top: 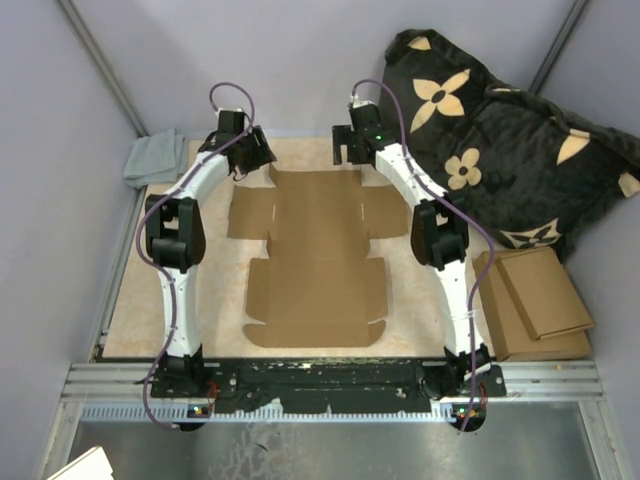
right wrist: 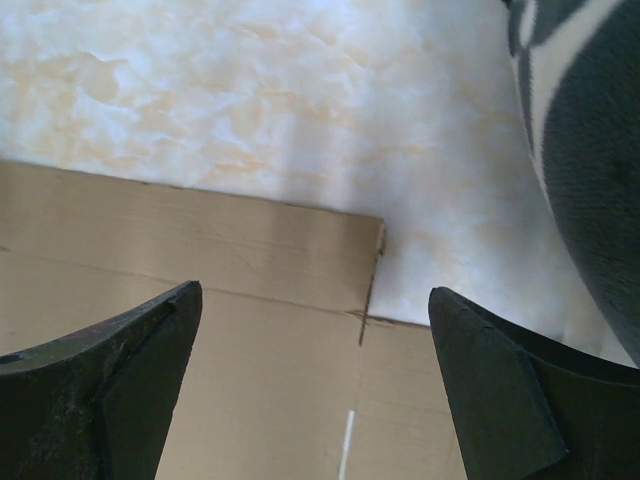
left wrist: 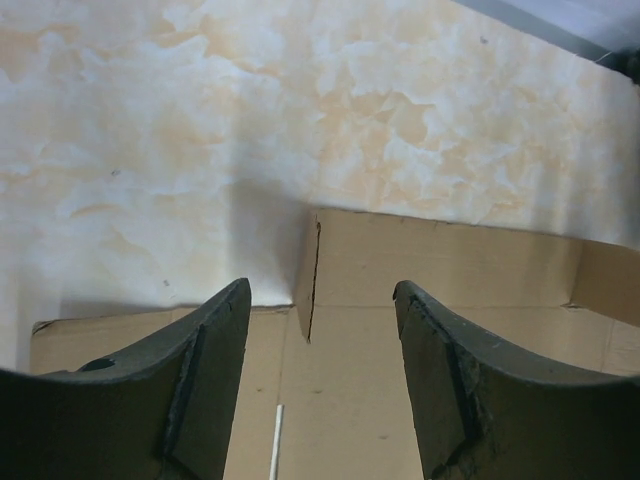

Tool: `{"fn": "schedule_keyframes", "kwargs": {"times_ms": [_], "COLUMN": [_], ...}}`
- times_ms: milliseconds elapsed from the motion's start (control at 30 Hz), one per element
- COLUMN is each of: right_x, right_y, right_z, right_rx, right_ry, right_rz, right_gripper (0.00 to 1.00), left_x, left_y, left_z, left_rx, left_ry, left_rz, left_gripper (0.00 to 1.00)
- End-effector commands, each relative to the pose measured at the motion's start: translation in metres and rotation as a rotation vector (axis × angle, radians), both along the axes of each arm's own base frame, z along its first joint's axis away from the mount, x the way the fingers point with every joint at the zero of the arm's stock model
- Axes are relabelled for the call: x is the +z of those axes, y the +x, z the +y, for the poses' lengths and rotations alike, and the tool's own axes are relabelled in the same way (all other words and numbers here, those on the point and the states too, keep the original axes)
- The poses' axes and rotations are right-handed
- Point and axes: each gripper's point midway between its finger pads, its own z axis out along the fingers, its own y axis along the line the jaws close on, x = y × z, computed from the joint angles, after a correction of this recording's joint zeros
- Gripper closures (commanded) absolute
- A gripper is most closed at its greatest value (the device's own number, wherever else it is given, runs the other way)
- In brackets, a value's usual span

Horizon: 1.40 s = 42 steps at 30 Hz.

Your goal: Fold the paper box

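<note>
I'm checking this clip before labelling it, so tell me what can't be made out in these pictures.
- Top view: whether the left gripper or right gripper touches the paper box; the jaws' height above it is hard to judge.
- Wrist views: most of the paper box, cut off by frame edges and blocked by the jaws.
- Top view: piece count in the cardboard stack; upper pieces cover lower ones.

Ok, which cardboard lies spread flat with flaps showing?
The paper box in the middle, a die-cut sheet with notched flaps; the cardboard stack off to the right is plain piled rectangles.
</note>
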Motion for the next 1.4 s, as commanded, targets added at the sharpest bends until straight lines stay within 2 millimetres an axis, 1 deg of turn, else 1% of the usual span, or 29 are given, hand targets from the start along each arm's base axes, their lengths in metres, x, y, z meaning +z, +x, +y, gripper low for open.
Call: {"fn": "schedule_keyframes", "kwargs": {"times_ms": [0,233,367,433,533,600,700,833,900,933,967,1033,1133,1267,1367], "right_x": [0.024,0.013,0.009,0.006,0.003,0.0,-0.005,-0.002,0.001,0.002,0.002,0.005,0.013,0.035,0.052], "right_y": [-0.002,-0.003,-0.003,-0.003,-0.003,-0.003,-0.003,-0.006,-0.007,-0.008,-0.008,-0.011,-0.017,-0.028,-0.041], "right_z": [-0.023,-0.029,-0.03,-0.03,-0.029,-0.03,-0.03,-0.03,-0.03,-0.03,-0.03,-0.031,-0.031,-0.03,-0.031], "right_rx": [-0.046,-0.06,-0.061,-0.057,-0.048,-0.046,-0.045,-0.041,-0.039,-0.038,-0.037,-0.038,-0.038,-0.03,-0.018], "right_ry": [-0.056,-0.063,-0.047,-0.049,-0.049,-0.052,-0.057,-0.054,-0.053,-0.052,-0.051,-0.048,-0.034,0.001,0.019], "right_rz": [-0.015,0.014,0.031,0.038,0.047,0.057,0.074,0.078,0.077,0.077,0.078,0.082,0.087,0.074,0.067], "right_gripper": [0.04,0.04,0.05,0.08,0.17,0.21,0.23,0.23,0.23,0.23,0.23,0.23,0.23,0.24,0.25], "left_x": [-0.001,-0.013,-0.02,-0.025,-0.03,-0.034,-0.038,-0.044,-0.047,-0.047,-0.047,-0.04,-0.013,0.042,0.08], "left_y": [0.005,0.012,0.015,0.015,0.016,0.016,0.017,0.016,0.015,0.015,0.014,0.012,0.006,-0.005,-0.022], "left_z": [0.008,0.004,-0.001,-0.005,-0.007,-0.009,-0.011,-0.012,-0.011,-0.012,-0.012,-0.014,-0.014,-0.009,-0.009], "left_rx": [0.004,-0.014,-0.033,-0.046,-0.055,-0.062,-0.071,-0.075,-0.077,-0.083,-0.086,-0.101,-0.121,-0.12,-0.135], "left_ry": [0.039,0.035,0.017,0.006,-0.001,-0.007,-0.01,-0.01,-0.008,-0.008,-0.009,-0.012,-0.008,-0.001,-0.008], "left_rz": [0.007,0.017,0.022,0.029,0.04,0.045,0.048,0.058,0.065,0.065,0.065,0.055,-0.008,-0.154,-0.25], "left_gripper": [0.34,0.37,0.43,0.46,0.5,0.53,0.59,0.65,0.75,0.83,0.99,1.0,1.0,1.0,1.0]}}
